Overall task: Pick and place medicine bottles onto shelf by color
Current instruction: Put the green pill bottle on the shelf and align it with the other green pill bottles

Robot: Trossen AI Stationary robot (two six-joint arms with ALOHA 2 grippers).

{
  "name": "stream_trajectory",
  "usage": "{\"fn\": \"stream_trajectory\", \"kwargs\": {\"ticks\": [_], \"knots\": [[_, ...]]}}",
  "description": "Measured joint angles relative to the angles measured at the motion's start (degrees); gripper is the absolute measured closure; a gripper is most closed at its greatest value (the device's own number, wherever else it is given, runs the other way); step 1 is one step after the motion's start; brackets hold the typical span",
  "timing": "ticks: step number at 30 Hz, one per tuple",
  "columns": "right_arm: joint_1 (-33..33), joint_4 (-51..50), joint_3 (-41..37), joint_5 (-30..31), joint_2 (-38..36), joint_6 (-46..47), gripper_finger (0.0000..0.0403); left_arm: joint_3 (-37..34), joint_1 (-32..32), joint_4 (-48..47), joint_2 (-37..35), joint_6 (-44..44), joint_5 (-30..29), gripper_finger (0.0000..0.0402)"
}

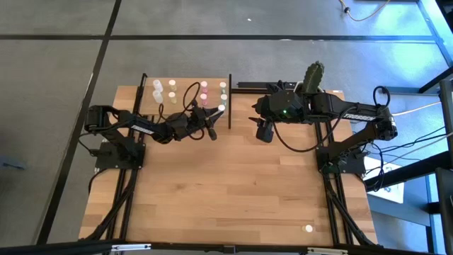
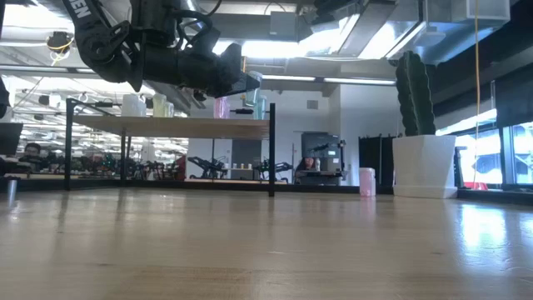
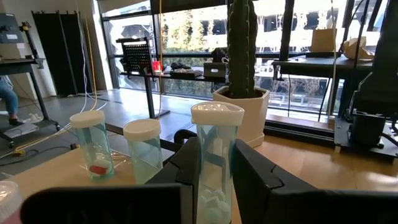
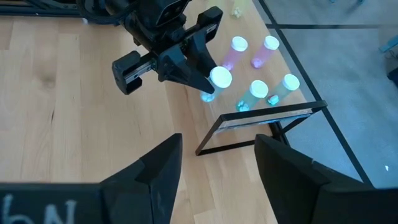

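The shelf point(image 1: 185, 119), a light-wood board in black posts, stands at the table's far left and bears white, yellow, pink point(image 4: 238, 45) and pale green point(image 4: 258, 88) medicine bottles upright on their bases. My left gripper point(image 1: 216, 113) is shut on another pale green bottle point(image 3: 214, 162) over the shelf's right near corner, beside two green ones point(image 3: 92, 143). In the low view this bottle point(image 2: 253, 85) stands above the board point(image 2: 166, 127). My right gripper point(image 4: 217, 168) hangs open above the table, right of the shelf, holding nothing. My left gripper pinches the green bottle's clear body point(image 3: 210, 177) between its two fingers, below the white cap point(image 3: 217, 113). The fingers point(image 3: 261, 180) come level from the table's left side. The bottle stands upright, its cap above the fingers; the fingers hide its base.
A white pot with a tall green cactus point(image 1: 313, 76) stands at the far edge, right of the shelf; a pink bottle point(image 2: 367, 181) stands on the table beside it. A small white-capped thing point(image 1: 308, 228) lies near the front edge. Bare tabletop point(image 1: 233, 184) spreads between the arms.
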Motion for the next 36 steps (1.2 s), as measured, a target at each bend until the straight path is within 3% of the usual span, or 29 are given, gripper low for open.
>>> {"fn": "stream_trajectory", "kwargs": {"ticks": [19, 36], "knots": [[0.00, 0.01, 0.00, 0.02, 0.01, 0.00, 0.0199, 0.00, 0.04, -0.12, 0.08, -1.03, -0.02, 0.0347], [0.02, 0.00, 0.00, -0.94, 0.02, 0.00, 0.0199, 2.01, 1.00, 4.15, 5.69, -2.47, -1.64, 0.0347]]}}
